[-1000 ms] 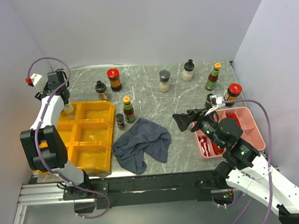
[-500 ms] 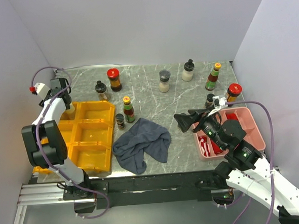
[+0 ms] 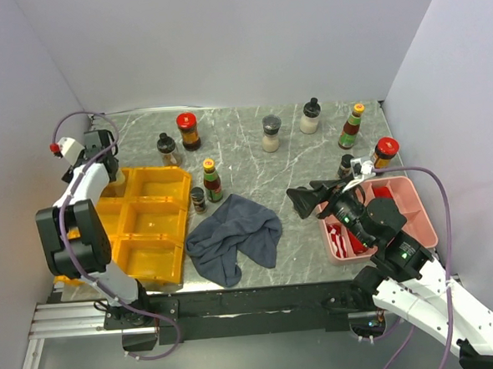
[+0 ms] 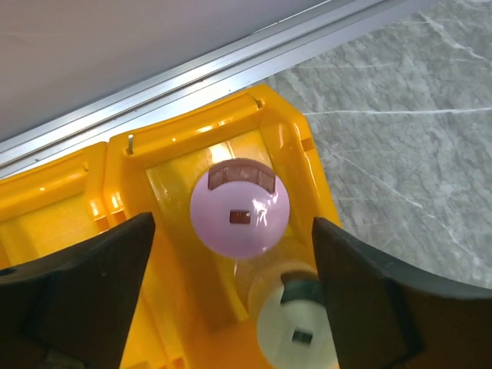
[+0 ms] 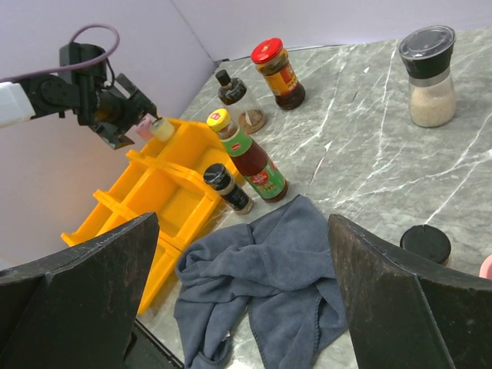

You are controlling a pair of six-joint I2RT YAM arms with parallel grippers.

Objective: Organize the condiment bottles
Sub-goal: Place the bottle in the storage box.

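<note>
While a pink-capped jar [image 4: 239,212] and a pale-green-capped jar [image 4: 296,332] sit in the yellow tray's [image 4: 69,200] corner compartment between the left gripper's [image 4: 231,261] parted jaws, ten bottles [image 3: 271,133] stand unsorted on the marble table [image 3: 245,164], the right gripper [image 3: 304,195] gaping empty.

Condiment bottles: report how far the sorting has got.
Done: a pink-capped glass jar and a pale-capped jar stand in one compartment of the yellow plastic tray. In hand: nothing; left gripper and right gripper are open. Left: the rest on the marble table, including the red-lidded jar and yellow-capped sauce bottle.
</note>
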